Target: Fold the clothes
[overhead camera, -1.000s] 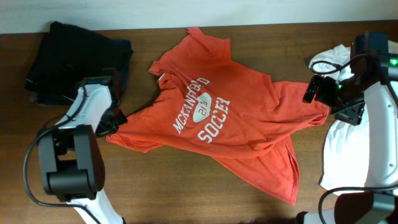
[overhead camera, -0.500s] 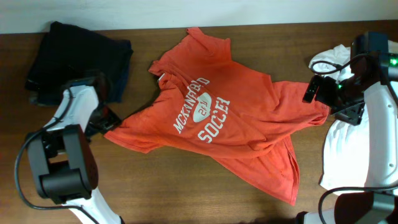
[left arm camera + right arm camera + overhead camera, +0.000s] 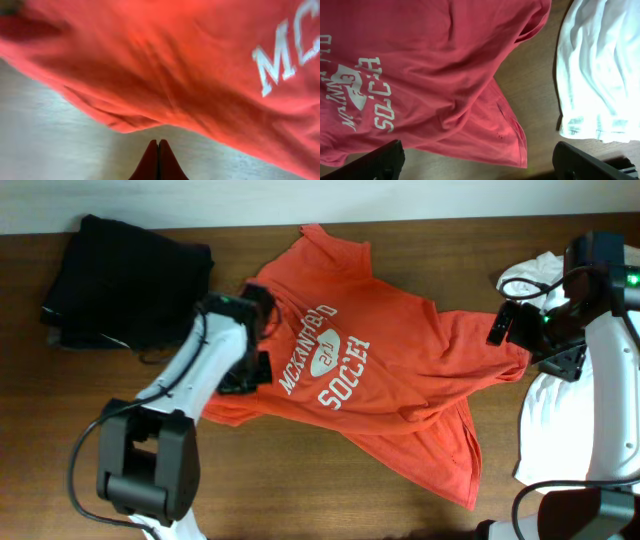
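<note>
Now, left gripper pinched closed, swung inward over orange-red shirt, right gripper wide, unmoved.

Most of the middle is taken up by the orange shirt, which is spread out crumpled from the far edge down toward the near right. Bare table is left open along the near side, left of the shirt's tail. The far-left corner is blocked by a black pile of clothes. Only a narrow strip of wood is left between it and the shirt, and that strip is crossed by the left arm. On the right, a thin gap of wood can be seen between the bunched-up white shirt and the orange hem. The far right edge is crowded by the right arm.
</note>
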### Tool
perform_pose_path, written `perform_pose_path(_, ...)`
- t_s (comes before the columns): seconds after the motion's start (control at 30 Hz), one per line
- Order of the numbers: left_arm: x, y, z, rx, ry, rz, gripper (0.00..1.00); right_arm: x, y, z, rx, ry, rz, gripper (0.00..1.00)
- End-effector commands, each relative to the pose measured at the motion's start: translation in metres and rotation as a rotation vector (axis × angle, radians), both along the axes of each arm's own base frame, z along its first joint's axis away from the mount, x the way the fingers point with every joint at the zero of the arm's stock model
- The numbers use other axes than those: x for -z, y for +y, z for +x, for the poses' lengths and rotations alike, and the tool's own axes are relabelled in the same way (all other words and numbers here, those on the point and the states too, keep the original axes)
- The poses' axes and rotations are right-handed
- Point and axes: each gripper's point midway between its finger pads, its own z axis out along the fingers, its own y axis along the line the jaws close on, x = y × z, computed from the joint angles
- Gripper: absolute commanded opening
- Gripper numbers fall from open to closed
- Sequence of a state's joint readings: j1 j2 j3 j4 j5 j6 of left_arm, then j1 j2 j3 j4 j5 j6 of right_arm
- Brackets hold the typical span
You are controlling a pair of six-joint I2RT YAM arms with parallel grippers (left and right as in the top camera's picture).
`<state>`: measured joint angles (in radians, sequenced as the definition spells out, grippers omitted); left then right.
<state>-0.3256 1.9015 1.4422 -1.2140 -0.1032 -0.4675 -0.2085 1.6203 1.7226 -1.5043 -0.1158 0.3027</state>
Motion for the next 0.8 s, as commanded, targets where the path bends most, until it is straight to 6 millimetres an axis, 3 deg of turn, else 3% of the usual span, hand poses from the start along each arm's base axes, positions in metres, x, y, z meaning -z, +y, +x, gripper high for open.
perform_pose_path(0.0, 0.024, -0.015, -0.031, 0.057, 0.066, -0.026, 0.00, -0.006, 0.002, 0.000, -0.013, -0.019, -0.001, 0.98)
perform_pose_path(0.13, 0.044, -0.016, -0.033, 0.055, 0.047, -0.042, 0.01, -0.006, 0.002, 0.000, -0.013, -0.019, -0.001, 0.98)
perform_pose_path(0.3, 0.071, -0.018, -0.008, 0.057, -0.105, -0.061, 0.01, -0.006, 0.002, 0.000, -0.013, -0.019, -0.001, 0.98)
perform_pose_path(0.47, 0.053, -0.011, 0.023, 0.058, -0.213, 0.005, 0.01, -0.006, 0.002, 0.000, -0.013, -0.019, -0.001, 0.98)
perform_pose_path(0.57, 0.048, 0.000, -0.002, 0.100, -0.115, 0.043, 0.01, -0.006, 0.002, 0.000, -0.013, -0.019, -0.001, 0.98)
perform_pose_path(0.63, 0.025, 0.002, -0.006, 0.162, -0.131, 0.038, 0.02, -0.006, 0.002, 0.000, -0.013, -0.019, -0.001, 0.98)
perform_pose_path(0.67, 0.020, 0.003, -0.008, 0.201, -0.131, 0.037, 0.10, -0.006, 0.002, 0.000, -0.013, -0.019, -0.001, 0.98)
perform_pose_path(0.7, 0.017, 0.004, -0.011, 0.258, -0.116, 0.039, 0.44, -0.006, 0.002, 0.000, -0.013, -0.019, -0.001, 0.98)
perform_pose_path(0.77, 0.023, 0.008, -0.020, 0.262, -0.086, 0.047, 0.52, -0.006, 0.002, 0.000, -0.013, -0.019, -0.001, 0.98)
